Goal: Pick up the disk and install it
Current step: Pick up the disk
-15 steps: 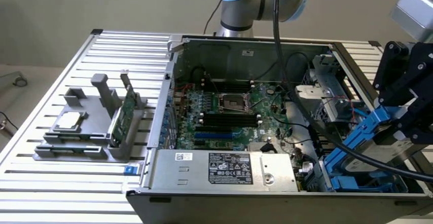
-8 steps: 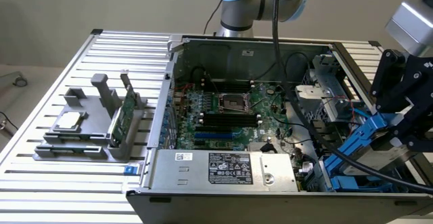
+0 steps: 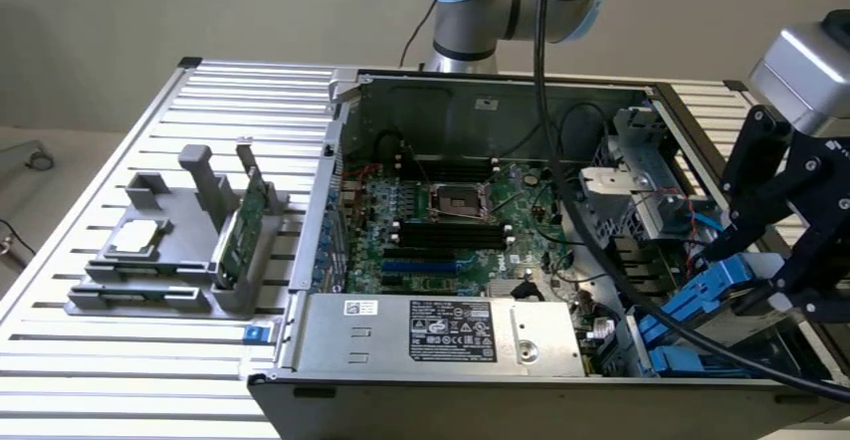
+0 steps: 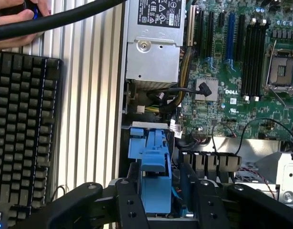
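Note:
The disk [image 4: 153, 157] shows as its blue plastic carrier, standing on edge in the drive bay at the case's front corner, on the exterior view's right. Its metal body shows below the carrier. In the exterior view the disk [image 3: 698, 301] sits low in the bay beside another blue carrier [image 3: 684, 362]. My gripper [image 4: 160, 191] straddles the disk's end, with one black finger [image 4: 129, 195] against its side and the other finger [image 4: 198, 195] a small gap away. The jaws look open around it. From outside, the gripper [image 3: 750, 281] hangs over that corner of the case.
The open computer case [image 3: 345, 161] lies on a slotted aluminium table, with a motherboard [image 3: 452, 211] and a power supply [image 3: 439, 330] inside. A grey fixture holds a green card [image 3: 239, 226] and a silver chip [image 3: 139, 239]. A keyboard [image 4: 22, 133] and a person's hand [image 4: 15, 19] are nearby.

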Robot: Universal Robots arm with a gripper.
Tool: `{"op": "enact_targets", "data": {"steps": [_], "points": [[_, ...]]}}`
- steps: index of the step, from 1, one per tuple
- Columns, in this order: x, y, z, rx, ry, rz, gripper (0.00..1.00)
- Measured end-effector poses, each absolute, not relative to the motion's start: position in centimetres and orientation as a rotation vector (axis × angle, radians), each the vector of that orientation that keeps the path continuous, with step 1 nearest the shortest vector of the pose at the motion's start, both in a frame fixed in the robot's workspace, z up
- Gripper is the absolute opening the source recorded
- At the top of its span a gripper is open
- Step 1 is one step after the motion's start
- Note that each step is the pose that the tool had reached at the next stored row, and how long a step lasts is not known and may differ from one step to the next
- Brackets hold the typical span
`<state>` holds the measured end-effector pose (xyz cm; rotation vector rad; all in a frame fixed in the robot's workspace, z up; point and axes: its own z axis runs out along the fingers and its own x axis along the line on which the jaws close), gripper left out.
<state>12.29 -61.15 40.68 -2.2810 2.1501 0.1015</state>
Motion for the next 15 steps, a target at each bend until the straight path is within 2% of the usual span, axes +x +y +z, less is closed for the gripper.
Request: {"op": "enact_targets", "data": {"steps": [8,10,11,13,14,15], "points": [[12.22,-61.18,39.93,-2.295,2.135,0.101,0.47],[12.22,-61.19,39.90,-2.297,2.132,0.102,0.49],[12.22,-61.20,39.89,-2.296,2.130,0.104,0.55],[12.21,-61.21,39.88,-2.295,2.126,0.110,0.55],[12.21,-61.21,39.88,-2.294,2.124,0.112,0.53],[12.22,-61.21,39.89,-2.293,2.123,0.114,0.46]]}}
